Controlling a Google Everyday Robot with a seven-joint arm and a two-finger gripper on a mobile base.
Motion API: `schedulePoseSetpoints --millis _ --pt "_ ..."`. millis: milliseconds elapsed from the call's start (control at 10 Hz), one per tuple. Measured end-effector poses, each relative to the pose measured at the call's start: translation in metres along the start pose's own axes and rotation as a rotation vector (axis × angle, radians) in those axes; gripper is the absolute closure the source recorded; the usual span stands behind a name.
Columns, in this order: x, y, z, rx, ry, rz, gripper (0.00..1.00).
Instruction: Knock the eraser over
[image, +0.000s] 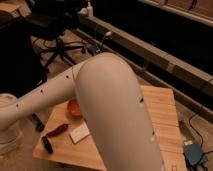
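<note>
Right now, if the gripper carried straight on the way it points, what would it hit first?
Cannot say: the gripper is out of view, hidden behind the arm. The eraser lies on the table untouched.

Black eraser (47, 145). Red chili shape (57, 130). White block (80, 133). Orange bowl (73, 107). Pale wood table (160, 112). Cream-white arm (117, 115), dotted with small dark holes. Probably black chair (56, 31). Gripper out of view.

No legible text, labels, brands, numbers or signs on any surface. Gripper not in view; only the white arm (115, 115) shows, crossing over the wooden table (160, 115). Eraser (47, 145) carries no readable marking.
</note>
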Motion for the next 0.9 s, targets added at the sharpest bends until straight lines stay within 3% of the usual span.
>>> schedulePoseSetpoints --millis 200,400,500,700,900 --pt "0.001 -0.033 0.009 0.037 0.005 0.066 1.00" --pt "0.001 -0.084 0.009 0.111 -0.017 0.152 1.00" --pt "0.000 -0.114 0.006 0.162 -0.035 0.199 1.00" --pt "-0.004 -0.182 -0.012 0.305 -0.082 0.303 1.00" --pt "-0.007 -0.245 -0.054 0.453 -0.177 0.448 1.00"
